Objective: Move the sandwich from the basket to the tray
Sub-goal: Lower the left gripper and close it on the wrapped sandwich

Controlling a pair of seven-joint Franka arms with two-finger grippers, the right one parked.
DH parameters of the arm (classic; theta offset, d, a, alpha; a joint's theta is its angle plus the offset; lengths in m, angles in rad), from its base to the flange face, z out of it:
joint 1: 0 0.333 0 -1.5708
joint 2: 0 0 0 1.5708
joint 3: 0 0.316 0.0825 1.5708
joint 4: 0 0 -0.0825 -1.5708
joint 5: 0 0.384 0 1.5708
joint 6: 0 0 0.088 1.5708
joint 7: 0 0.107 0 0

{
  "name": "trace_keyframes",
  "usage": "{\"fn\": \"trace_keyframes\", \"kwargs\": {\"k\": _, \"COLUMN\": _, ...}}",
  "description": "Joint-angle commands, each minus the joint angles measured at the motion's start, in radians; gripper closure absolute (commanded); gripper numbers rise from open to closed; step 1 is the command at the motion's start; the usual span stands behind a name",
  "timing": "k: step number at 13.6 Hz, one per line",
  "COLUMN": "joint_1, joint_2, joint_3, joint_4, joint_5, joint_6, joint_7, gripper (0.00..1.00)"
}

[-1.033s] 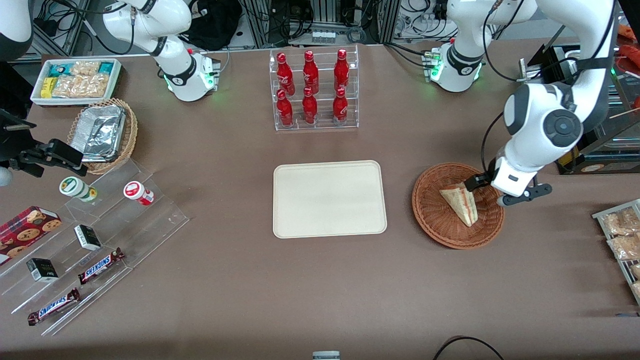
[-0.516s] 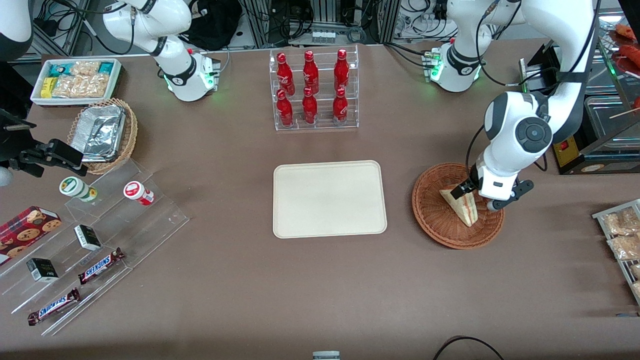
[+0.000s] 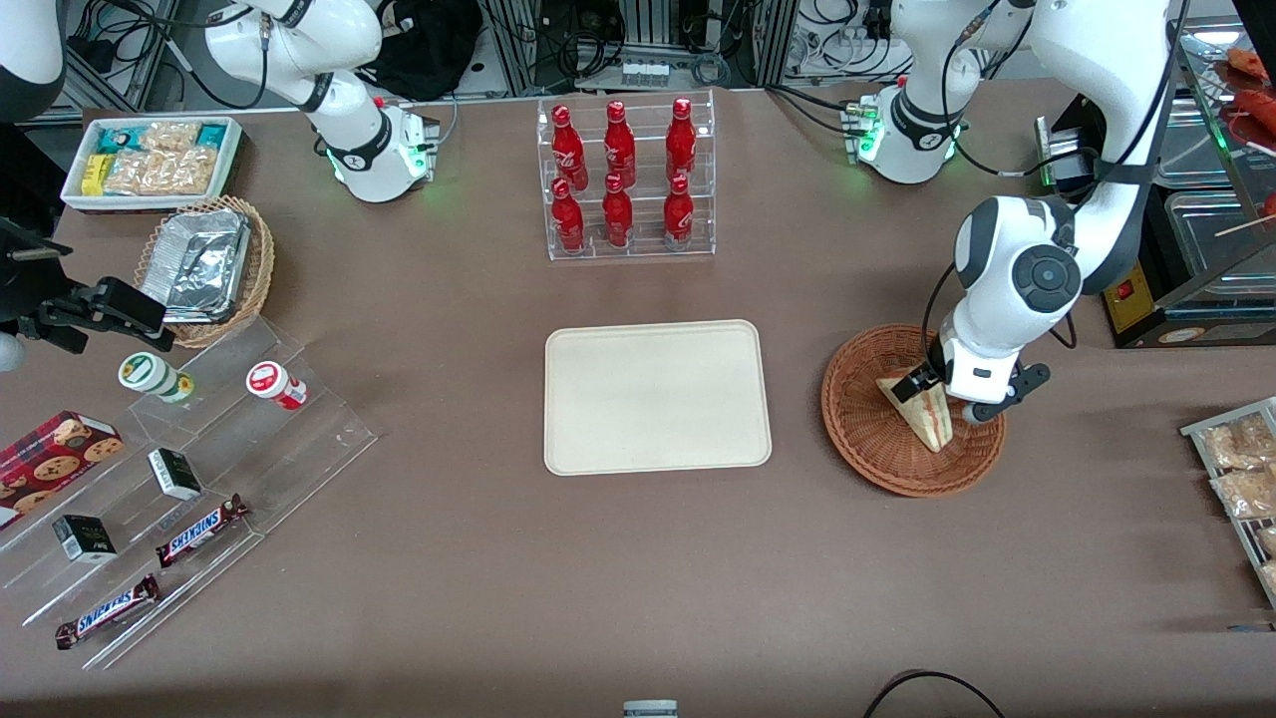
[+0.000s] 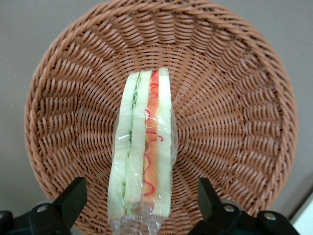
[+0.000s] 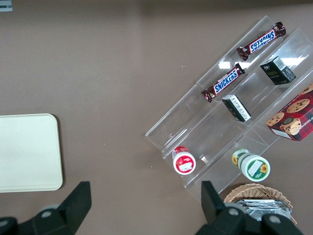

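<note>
**Robot lab laid out like a snack shop**

Cables and equipment racks (image 3: 648,40) line the brown table (image 3: 449,558), which carries a clear rack of red bottles (image 3: 626,179), stepped displays with chocolate bars (image 3: 199,530) and a bin of snack packets (image 3: 155,160)

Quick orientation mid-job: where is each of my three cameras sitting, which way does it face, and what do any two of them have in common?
Front view: high, facing both arms across the table; shows the gripper over the sandwich in the basket, and the tray.
Left wrist view: on the working arm, looking straight down between open fingers at sandwich and basket.
Right wrist view: on the parked arm, looking down at the snack shelf and the tray's edge.
Shared: sandwich and basket in front and left wrist; tray in front and right wrist.
</note>
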Motion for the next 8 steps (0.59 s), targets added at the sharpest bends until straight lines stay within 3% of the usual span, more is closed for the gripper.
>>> {"fn": "trace_keyframes", "kwargs": {"k": 1, "joint_1": 0.0, "joint_2": 0.014, "joint_3": 0.003, "joint_4": -0.015, "joint_5": 0.0, "joint_6": 0.038, "joint_7": -0.024, "gripper": 0.0}}
{"fn": "trace_keyframes", "kwargs": {"k": 2, "joint_1": 0.0, "joint_2": 0.014, "joint_3": 0.003, "joint_4": -0.021, "joint_5": -0.003, "joint_6": 0.046, "joint_7": -0.024, "gripper": 0.06}}
{"fn": "trace_keyframes", "kwargs": {"k": 3, "joint_1": 0.0, "joint_2": 0.014, "joint_3": 0.003, "joint_4": -0.023, "joint_5": -0.004, "joint_6": 0.044, "joint_7": -0.026, "gripper": 0.24}}
{"fn": "trace_keyframes", "kwargs": {"k": 5, "joint_1": 0.0, "joint_2": 0.013, "joint_3": 0.003, "joint_4": -0.024, "joint_5": -0.006, "joint_6": 0.043, "joint_7": -0.027, "gripper": 0.72}}
{"fn": "trace_keyframes", "kwargs": {"k": 6, "joint_1": 0.0, "joint_2": 0.01, "joint_3": 0.003, "joint_4": -0.024, "joint_5": -0.006, "joint_6": 0.038, "joint_7": -0.027, "gripper": 0.86}}
{"fn": "trace_keyframes", "kwargs": {"k": 8, "joint_1": 0.0, "joint_2": 0.004, "joint_3": 0.003, "joint_4": -0.024, "joint_5": -0.006, "joint_6": 0.032, "joint_7": -0.027, "gripper": 0.89}}
